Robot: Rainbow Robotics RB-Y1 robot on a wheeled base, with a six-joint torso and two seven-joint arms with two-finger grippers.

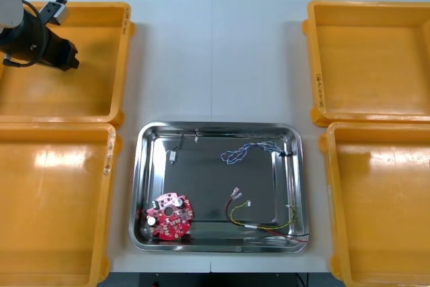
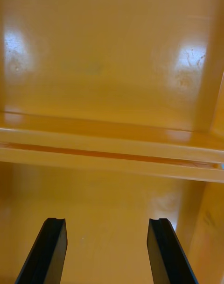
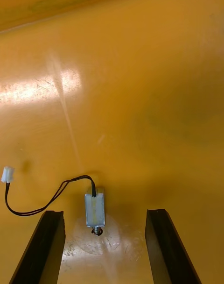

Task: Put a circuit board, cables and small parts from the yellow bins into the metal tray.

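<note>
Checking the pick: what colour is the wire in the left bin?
Black wire, left wrist view.

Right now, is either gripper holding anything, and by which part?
Nothing is held. The left gripper, jaws open, hangs over a small silvery metal part with black cable in a yellow bin; the right gripper is open, empty.

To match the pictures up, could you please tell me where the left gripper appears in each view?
Front view: the left gripper is at the far left, over the far left yellow bin.
Left wrist view: its open fingers stand either side of a small metal part.
Right wrist view: not the left gripper; the open right gripper hangs above the right-side bins.
Shared landmark: the far left yellow bin's floor.
</note>
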